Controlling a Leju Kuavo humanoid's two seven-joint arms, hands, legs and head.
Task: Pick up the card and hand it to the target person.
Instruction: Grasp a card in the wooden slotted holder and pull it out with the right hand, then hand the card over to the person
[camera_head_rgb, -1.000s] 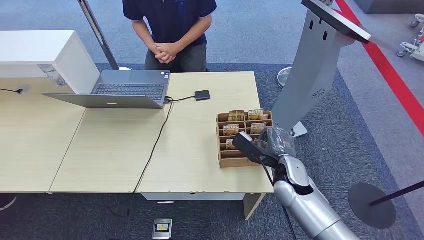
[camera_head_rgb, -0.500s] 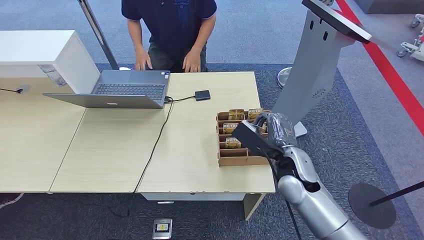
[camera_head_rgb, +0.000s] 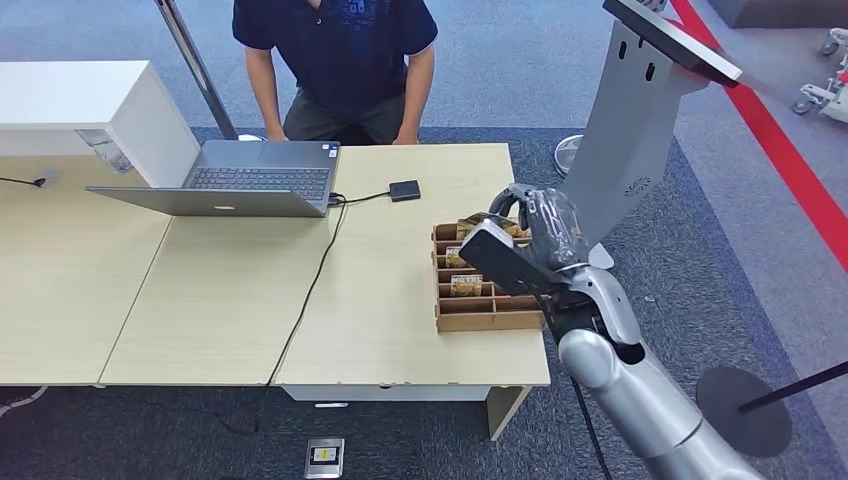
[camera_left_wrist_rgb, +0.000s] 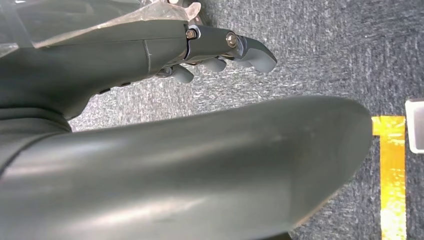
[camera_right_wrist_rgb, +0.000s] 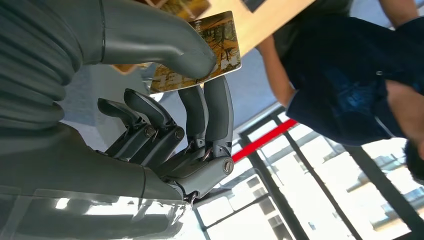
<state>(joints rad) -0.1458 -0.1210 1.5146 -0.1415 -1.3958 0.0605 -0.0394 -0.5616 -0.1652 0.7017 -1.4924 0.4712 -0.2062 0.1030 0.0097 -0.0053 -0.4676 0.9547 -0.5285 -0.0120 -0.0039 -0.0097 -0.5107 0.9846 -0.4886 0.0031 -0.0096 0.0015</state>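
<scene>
My right hand (camera_head_rgb: 535, 238) hovers over the far end of the wooden card rack (camera_head_rgb: 482, 318) at the table's right side. In the right wrist view the thumb and two fingers (camera_right_wrist_rgb: 212, 107) pinch a card (camera_right_wrist_rgb: 214, 44) with a brown and gold print, lifted free of the rack. The person (camera_head_rgb: 335, 50) in a dark blue shirt stands at the far edge of the table, leaning forward with both arms down at the edge; the same person (camera_right_wrist_rgb: 345, 75) appears beyond the card. My left hand (camera_left_wrist_rgb: 215, 47) hangs over grey carpet and holds nothing.
An open laptop (camera_head_rgb: 235, 180) sits at the far left-centre of the table (camera_head_rgb: 380, 330), its cable running to a small black box (camera_head_rgb: 405, 190). A grey kiosk stand (camera_head_rgb: 630, 130) rises just right of the rack. More cards stand in the rack's slots.
My right hand has risen from the near end of the rack and moved to its far end. The person has unclasped their hands and leaned forward to the table edge.
</scene>
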